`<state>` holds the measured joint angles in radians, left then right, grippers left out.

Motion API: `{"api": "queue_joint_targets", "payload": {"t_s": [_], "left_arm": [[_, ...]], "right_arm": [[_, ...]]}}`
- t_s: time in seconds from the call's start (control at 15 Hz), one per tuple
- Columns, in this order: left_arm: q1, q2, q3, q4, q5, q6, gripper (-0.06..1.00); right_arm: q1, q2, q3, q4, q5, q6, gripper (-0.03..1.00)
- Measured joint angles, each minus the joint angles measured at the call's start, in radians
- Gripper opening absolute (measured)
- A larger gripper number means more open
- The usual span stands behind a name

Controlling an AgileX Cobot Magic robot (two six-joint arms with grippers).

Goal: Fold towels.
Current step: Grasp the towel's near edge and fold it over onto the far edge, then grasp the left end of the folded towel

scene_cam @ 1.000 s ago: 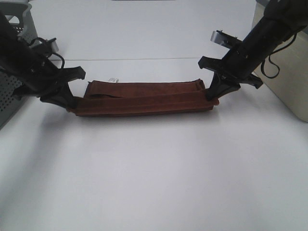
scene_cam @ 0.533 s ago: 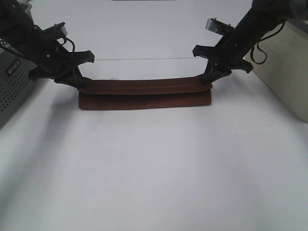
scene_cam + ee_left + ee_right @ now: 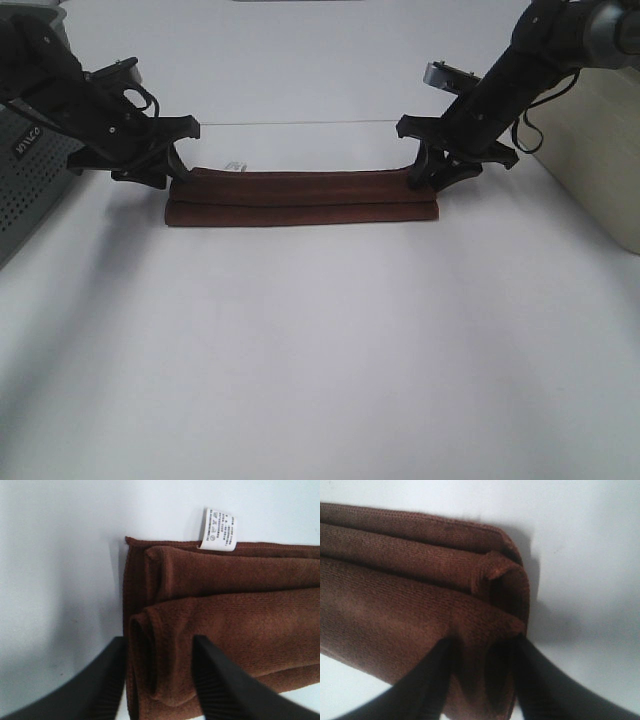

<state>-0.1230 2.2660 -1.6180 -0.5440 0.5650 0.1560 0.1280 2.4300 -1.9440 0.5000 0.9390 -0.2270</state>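
My left gripper [image 3: 178, 172] and right gripper [image 3: 428, 180] each clamp 1 end of the towel [image 3: 300, 195], folded long near the counter's [image 3: 320, 350] far edge; terry snagging on release could drag layers open.

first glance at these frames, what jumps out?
A dark reddish-brown towel, folded into a long narrow strip, lies near the far edge of the white table. The left hand and the right hand each pinch one end of it, with cloth between the fingers. A small white tag sticks out at the far corner by the left hand.
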Motion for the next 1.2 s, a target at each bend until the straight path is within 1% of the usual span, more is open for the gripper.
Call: {"api": "queue_joint_targets", "payload": {"t_s": [0.07, 0.13, 0.2, 0.27, 0.4, 0.47, 0.6, 0.73, 0.93, 1.07, 1.2], "left_arm": [[0.000, 0.000, 0.000, 0.000, 0.000, 0.000, 0.58], [0.000, 0.000, 0.000, 0.001, 0.001, 0.000, 0.72], [0.000, 0.000, 0.000, 0.007, 0.001, 0.000, 0.80], [0.000, 0.000, 0.000, 0.009, 0.002, 0.000, 0.83], [0.000, 0.005, -0.001, 0.005, -0.010, -0.002, 0.83], [0.000, 0.012, -0.002, -0.003, -0.015, -0.002, 0.81], [-0.005, 0.046, -0.004, -0.055, -0.017, -0.002, 0.75], [-0.011, 0.059, -0.005, -0.070, -0.020, -0.003, 0.71], [-0.013, 0.069, -0.005, -0.073, -0.028, -0.003, 0.55], [-0.013, 0.075, -0.005, -0.075, -0.031, -0.003, 0.37], [-0.013, 0.080, -0.005, -0.072, -0.031, -0.003, 0.09]], "right_arm": [[-0.001, 0.000, 0.000, 0.006, 0.007, 0.000, 0.57], [-0.001, 0.000, 0.000, 0.007, 0.025, 0.000, 0.68], [-0.001, 0.000, 0.000, 0.010, 0.043, 0.001, 0.75], [-0.001, 0.000, 0.000, 0.010, 0.054, 0.001, 0.77], [-0.001, 0.000, 0.000, 0.010, 0.058, 0.001, 0.78], [-0.001, 0.000, 0.000, 0.010, 0.058, 0.001, 0.79], [-0.001, 0.000, 0.000, 0.009, 0.059, 0.001, 0.79], [-0.001, 0.000, 0.000, 0.009, 0.059, 0.001, 0.79], [-0.001, 0.000, 0.000, 0.008, 0.059, 0.001, 0.79], [-0.001, 0.000, 0.000, 0.007, 0.059, 0.001, 0.79], [-0.001, 0.000, 0.000, 0.007, 0.059, 0.001, 0.79]]}}
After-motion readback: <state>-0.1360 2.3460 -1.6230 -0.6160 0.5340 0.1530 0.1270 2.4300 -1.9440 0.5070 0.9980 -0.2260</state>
